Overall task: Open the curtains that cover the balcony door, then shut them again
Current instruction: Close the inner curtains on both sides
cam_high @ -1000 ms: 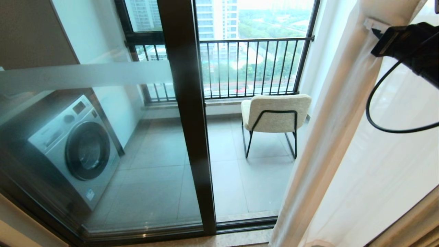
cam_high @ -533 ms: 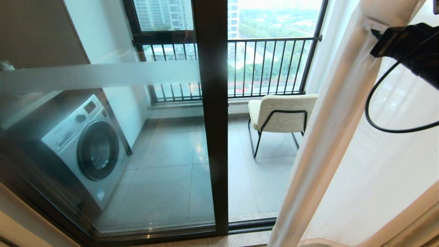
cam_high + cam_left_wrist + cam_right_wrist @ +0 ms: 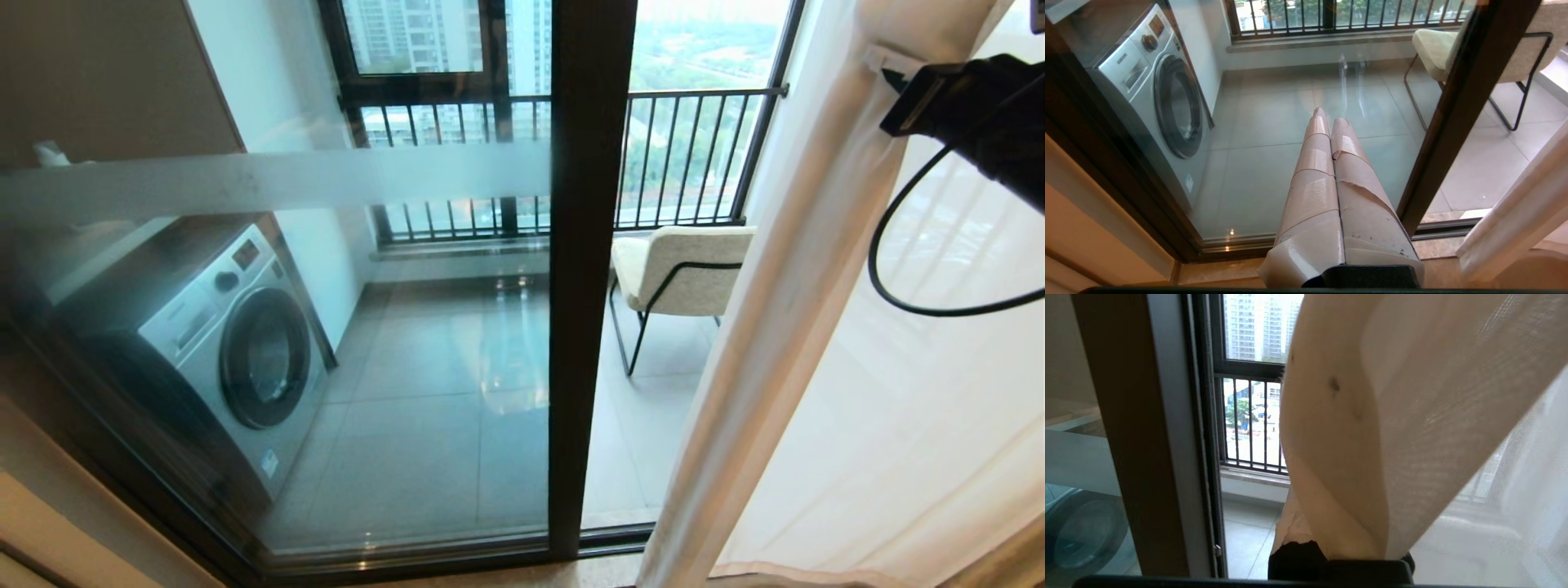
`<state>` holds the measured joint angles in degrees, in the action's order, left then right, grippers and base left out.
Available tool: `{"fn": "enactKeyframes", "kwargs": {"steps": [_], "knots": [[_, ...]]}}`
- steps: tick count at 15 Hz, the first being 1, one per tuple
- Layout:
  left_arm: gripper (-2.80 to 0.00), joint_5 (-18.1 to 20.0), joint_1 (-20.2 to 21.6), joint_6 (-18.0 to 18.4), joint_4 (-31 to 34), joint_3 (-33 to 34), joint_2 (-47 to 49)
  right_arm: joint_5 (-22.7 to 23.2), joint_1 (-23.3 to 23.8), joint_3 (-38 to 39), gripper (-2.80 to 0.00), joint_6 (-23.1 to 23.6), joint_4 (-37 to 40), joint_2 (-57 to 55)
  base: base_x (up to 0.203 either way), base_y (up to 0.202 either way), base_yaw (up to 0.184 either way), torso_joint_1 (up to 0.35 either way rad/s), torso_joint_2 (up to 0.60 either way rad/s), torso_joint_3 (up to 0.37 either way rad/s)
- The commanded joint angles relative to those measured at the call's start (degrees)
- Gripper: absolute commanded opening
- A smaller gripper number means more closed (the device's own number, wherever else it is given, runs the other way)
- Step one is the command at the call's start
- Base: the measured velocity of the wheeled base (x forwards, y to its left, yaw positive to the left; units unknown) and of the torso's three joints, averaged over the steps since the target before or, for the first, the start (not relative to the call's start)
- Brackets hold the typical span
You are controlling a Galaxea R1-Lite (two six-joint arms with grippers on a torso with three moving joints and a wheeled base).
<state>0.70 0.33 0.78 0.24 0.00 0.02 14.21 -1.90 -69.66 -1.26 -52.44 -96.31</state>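
The balcony door (image 3: 584, 286) is dark-framed sliding glass with a frosted band (image 3: 286, 175), and it fills the left and middle of the head view. The sheer white curtains (image 3: 824, 327) hang bunched at the right, their leading edge crossing the right end of the chair. My right gripper (image 3: 886, 65), raised at the upper right, is shut on the curtain edge. In the right wrist view the fabric (image 3: 1412, 416) drapes over the fingers, next to the door frame (image 3: 1139, 437). My left gripper (image 3: 1331, 118) is shut and empty, held low and pointing at the glass near the door frame (image 3: 1449, 122).
Behind the glass stand a washing machine (image 3: 237, 359) at the left and a cream chair (image 3: 686, 269) on the tiled balcony floor. A black-barred railing (image 3: 694, 155) closes the far side. A thicker beige drape (image 3: 1004, 555) hangs at the lower right, and a wall edge (image 3: 65, 523) at the lower left.
The whole head view has shifted, so the camera moved left: door frame, washing machine and chair slide right. The curtain edge keeps its place in my right gripper and now covers part of the chair.
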Motion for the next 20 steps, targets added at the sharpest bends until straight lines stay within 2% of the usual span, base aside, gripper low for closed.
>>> {"fn": "enactKeyframes", "kwargs": {"steps": [1, 15, 20], "knots": [[-2.80, 0.00, 0.02, 0.01, 0.02, 0.00, 0.05, 0.11, -0.03, -0.04, -2.80, 0.03, -0.29, -0.11, 0.000, 0.182, 0.002, 0.002, 0.00, 0.007], [-2.80, 0.00, 0.02, 0.10, 0.02, 0.00, -0.02, 0.11, -0.03, 0.14, -2.80, 0.11, -0.29, 0.15, 0.000, 0.183, 0.002, 0.003, 0.00, 0.004], [-2.80, 0.00, 0.02, 0.10, 0.02, 0.00, 0.06, 0.11, 0.06, 0.22, -2.80, 0.11, -0.28, 0.42, 0.000, 0.044, 0.000, 0.000, 0.00, 0.002]]}}
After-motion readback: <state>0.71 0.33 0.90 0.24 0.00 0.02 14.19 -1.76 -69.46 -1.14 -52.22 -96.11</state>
